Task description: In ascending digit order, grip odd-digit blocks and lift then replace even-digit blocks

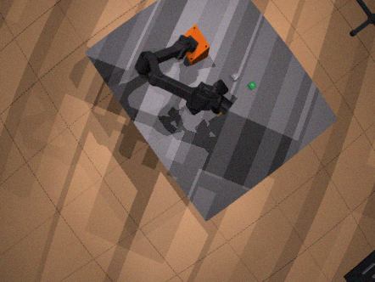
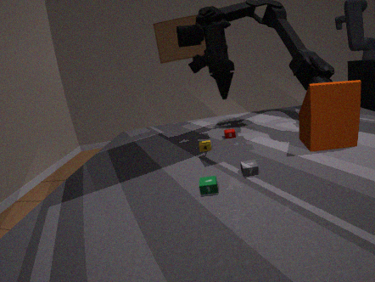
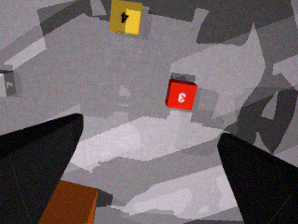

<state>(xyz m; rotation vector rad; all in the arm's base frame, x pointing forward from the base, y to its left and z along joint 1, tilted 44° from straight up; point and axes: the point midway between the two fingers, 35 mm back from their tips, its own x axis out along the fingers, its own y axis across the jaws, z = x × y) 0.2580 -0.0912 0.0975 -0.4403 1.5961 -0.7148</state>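
We note the gripper (image 1: 229,104) (image 2: 225,98) (image 3: 153,131) spread and empty above the table (image 1: 276,106) (image 2: 148,238) (image 3: 90,65), with the green block (image 1: 252,85) (image 2: 209,185), tentatively read as 1 and judged next, lying off to its side, in front of the white block (image 1: 235,76) (image 2: 249,168) (image 3: 4,84) in the exterior view's foreground.

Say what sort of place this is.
Probably a robot test room: a black arm on an orange mount, small digit blocks on the table, bare walls behind.

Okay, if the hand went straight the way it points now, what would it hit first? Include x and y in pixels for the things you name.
Probably the table top (image 1: 271,102) (image 2: 170,238) (image 3: 125,65), close to the red block (image 2: 230,134) (image 3: 181,95). Depth is unclear, so it might meet the block instead.
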